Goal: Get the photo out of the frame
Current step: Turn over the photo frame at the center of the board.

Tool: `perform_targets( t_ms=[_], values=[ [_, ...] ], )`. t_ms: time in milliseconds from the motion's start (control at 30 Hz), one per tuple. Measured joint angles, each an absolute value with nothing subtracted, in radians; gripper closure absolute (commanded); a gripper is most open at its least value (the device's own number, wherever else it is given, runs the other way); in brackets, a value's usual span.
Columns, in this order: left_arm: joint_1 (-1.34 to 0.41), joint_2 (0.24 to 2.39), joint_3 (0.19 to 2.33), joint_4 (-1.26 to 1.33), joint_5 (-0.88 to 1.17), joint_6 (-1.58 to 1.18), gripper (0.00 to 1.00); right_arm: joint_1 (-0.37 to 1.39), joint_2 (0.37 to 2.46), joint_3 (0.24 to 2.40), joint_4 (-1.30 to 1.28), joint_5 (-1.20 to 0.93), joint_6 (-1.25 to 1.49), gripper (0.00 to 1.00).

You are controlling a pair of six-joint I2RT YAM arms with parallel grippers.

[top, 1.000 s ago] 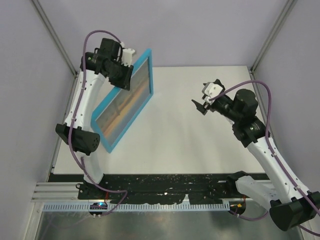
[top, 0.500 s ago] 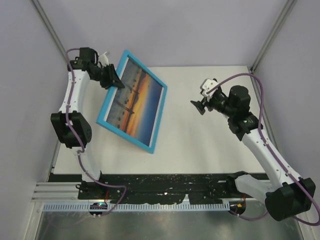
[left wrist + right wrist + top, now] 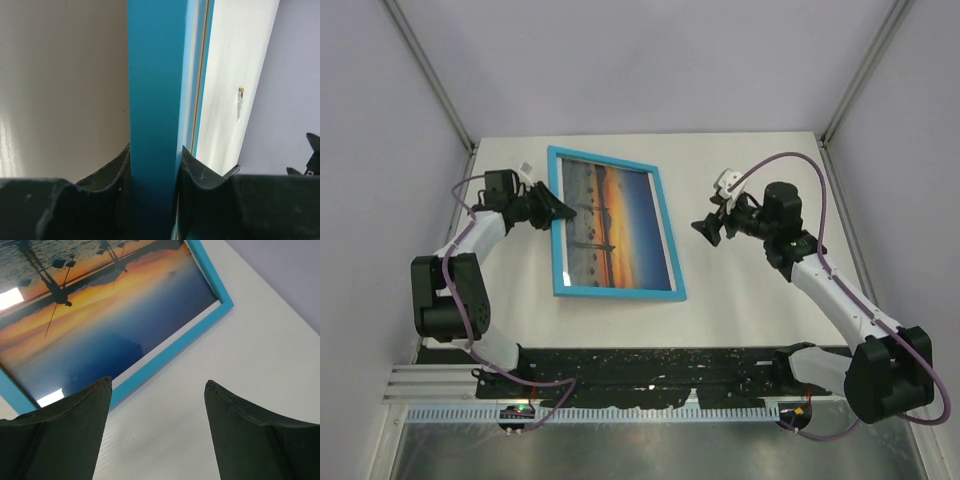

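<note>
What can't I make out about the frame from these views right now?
Back of the frame, any clips: all views, it lies face up.
The photo: left wrist view, frame edge-on, print unreadable.
Most of the frame: right wrist view, cut by top and left edges.

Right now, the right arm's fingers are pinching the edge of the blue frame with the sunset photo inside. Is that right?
No: the left arm's fingers pinch the edge of the frame, as the left wrist view shows. The right arm's fingers are open, off it. The photo is inside.
</note>
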State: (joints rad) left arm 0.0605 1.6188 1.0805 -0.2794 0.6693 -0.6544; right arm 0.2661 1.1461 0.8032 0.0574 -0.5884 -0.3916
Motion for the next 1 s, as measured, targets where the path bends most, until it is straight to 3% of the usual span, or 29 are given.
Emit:
perform_targets(
  t_ms=[167, 500, 1000],
  values=[
    [0.060, 1.591, 0.956, -0.143, 0.612, -0.711, 1.00, 0.303, 1.175, 0.758, 0.046, -0.646, -0.435, 0.21],
    [0.060, 1.583, 0.753, 0.023, 0.550, -0.744, 1.00, 0.545, 1.179, 0.693, -0.067, -0.603, -0.689, 0.19],
    [-0.004, 1.623, 0.715, 0.071, 0.491, -0.752, 1.00, 0.731, 1.288, 0.675, -0.076, -0.410, -0.916, 0.16]
  ],
)
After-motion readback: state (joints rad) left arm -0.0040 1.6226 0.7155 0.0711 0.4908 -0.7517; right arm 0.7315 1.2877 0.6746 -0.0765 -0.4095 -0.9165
